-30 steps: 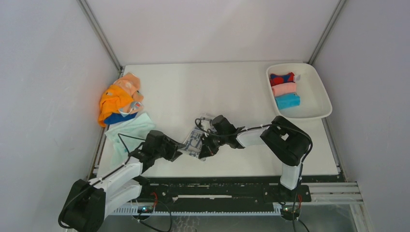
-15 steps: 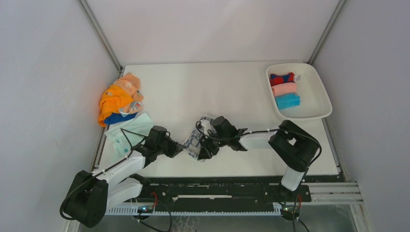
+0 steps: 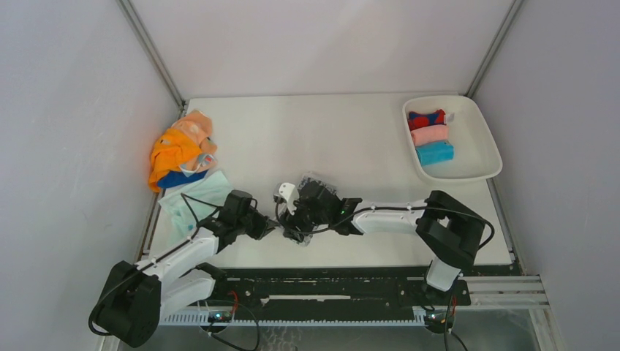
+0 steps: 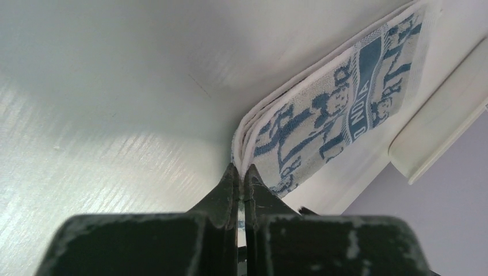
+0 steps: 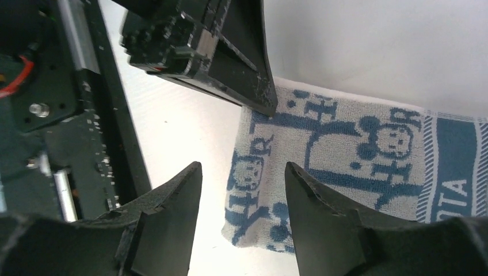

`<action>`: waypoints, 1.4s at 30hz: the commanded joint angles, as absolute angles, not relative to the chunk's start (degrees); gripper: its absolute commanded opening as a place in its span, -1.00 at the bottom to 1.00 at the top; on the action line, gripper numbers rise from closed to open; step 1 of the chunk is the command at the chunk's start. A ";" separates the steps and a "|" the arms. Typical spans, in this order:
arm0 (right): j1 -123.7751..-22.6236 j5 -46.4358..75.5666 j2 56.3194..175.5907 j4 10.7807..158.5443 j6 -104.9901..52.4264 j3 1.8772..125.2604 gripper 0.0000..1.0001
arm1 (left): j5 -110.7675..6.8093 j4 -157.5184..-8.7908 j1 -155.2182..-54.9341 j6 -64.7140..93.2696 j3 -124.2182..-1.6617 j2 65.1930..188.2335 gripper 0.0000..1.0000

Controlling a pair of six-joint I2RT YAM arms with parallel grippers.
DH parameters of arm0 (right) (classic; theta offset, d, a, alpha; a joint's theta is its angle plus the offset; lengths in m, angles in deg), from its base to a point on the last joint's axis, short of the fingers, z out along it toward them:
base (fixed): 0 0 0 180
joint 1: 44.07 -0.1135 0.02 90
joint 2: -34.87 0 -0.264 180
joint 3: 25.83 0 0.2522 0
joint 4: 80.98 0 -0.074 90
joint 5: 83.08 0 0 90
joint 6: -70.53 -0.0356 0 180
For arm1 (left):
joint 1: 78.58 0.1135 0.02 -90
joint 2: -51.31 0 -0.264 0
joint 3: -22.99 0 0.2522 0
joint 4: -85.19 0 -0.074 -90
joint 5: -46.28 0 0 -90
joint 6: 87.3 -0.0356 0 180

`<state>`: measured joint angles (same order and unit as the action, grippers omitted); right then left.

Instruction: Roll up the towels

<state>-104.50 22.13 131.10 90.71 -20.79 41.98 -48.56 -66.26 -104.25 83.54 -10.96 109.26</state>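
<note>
Left wrist: a white, blue-printed cloth towel (image 4: 322,115) is pinched by the left gripper (image 4: 240,169); the right gripper (image 5: 243,168) is spread open above it.

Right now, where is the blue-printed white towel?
Top view: the printed towel lies near-centre on the table, left end effector at its corner, right end effector open above it.

The left arm (image 3: 183,256) is stretched low from its base toward two o'clock. The left hand (image 4: 241,168) is closed, its fingers pressed tight together (no gap is seen between the tips). The right arm (image 3: 395,216) is bent sharply at the elbow, with the forearm laid out toward nine o'clock. The right hand (image 5: 243,167) is held with its jaws parted and nothing is gripped between them. In the right wrist view, the left hand's tip is seen at twelve o'clock, just beyond the parted fingers.
</note>
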 commanded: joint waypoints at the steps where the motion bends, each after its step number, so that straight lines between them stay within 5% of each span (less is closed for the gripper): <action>1: -107.24 15.96 133.71 89.39 -17.52 44.04 0.09 | -47.83 -65.76 -104.61 82.58 -13.97 108.05 -1.00; 23: -113.86 4.65 136.25 81.34 -19.03 41.20 -0.11 | -47.21 -64.22 -104.59 83.66 -13.95 107.89 -1.00; 30: -113.07 5.61 136.33 81.00 -19.79 41.20 -0.52 | -46.56 -63.65 -104.59 83.83 -14.54 108.31 -0.94; 34: -110.19 12.43 135.49 82.20 -21.13 40.56 -0.98 | -46.57 -64.73 -104.59 83.05 -14.82 108.27 -0.80; 39: -104.59 26.86 133.04 86.90 -25.22 37.64 -1.00 | -45.32 -66.51 -104.59 83.24 -12.78 103.94 -0.08; 42: -100.71 35.94 132.76 90.97 -29.00 35.91 -1.00 | -44.28 -65.54 -104.59 83.56 -11.59 100.38 0.10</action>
<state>-104.65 21.47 134.57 86.54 -23.17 38.24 -46.81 -64.06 -104.36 83.54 -10.96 104.82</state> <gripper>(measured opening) 0.022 0.519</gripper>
